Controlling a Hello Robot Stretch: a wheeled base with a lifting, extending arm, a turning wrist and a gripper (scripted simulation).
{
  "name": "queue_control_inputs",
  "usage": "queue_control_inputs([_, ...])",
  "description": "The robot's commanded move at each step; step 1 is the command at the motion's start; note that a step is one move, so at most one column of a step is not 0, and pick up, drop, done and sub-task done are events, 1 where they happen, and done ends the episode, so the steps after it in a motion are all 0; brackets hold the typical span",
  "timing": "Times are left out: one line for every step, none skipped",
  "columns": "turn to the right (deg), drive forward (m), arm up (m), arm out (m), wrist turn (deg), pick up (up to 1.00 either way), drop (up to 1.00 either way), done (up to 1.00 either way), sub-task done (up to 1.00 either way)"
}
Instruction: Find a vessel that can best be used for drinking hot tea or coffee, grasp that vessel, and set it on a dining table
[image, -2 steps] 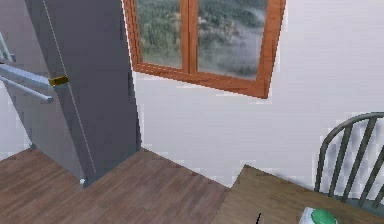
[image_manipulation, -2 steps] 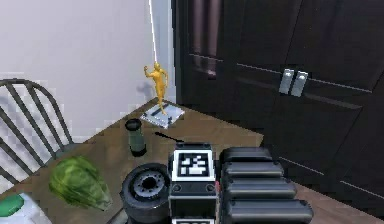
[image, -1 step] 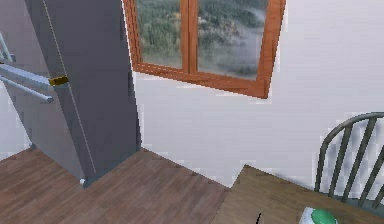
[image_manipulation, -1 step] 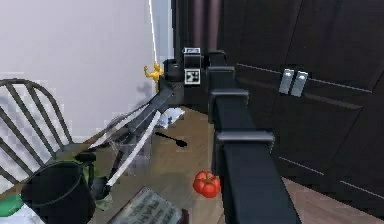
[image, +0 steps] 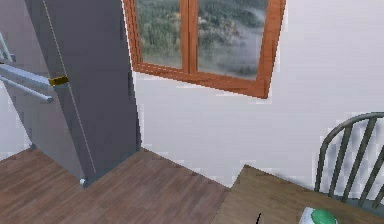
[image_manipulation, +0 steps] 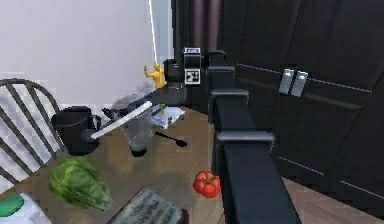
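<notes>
On the wooden desk (image_manipulation: 168, 165) beside your arm, the black mug (image_manipulation: 74, 130) stood upright near the spindle-back chair (image_manipulation: 25, 115). It was just left of a clear glass (image_manipulation: 138, 128) with a pale finger of your pincer slanting across it. Your pincer (image_manipulation: 168, 78) reached from the desk's far end, next to a small yellow object (image_manipulation: 153, 73), towards the black mug. You could not tell its state, nor whether it held anything. A green lettuce (image_manipulation: 80, 184), a tomato (image_manipulation: 206, 184) and a dark spoon (image_manipulation: 170, 140) lay on the desk. Ahead of you, a grey fridge (image: 85, 90) stood left of a wood-framed window (image: 200, 40).
</notes>
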Motion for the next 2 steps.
queue_control_inputs([0.0,0.00,0.00,0.00,42.0,0.00,0.00,0.00,0.00])
queue_control_inputs([0.0,0.00,-0.04,0.00,0.0,0.00,0.00,0.00,0.00])
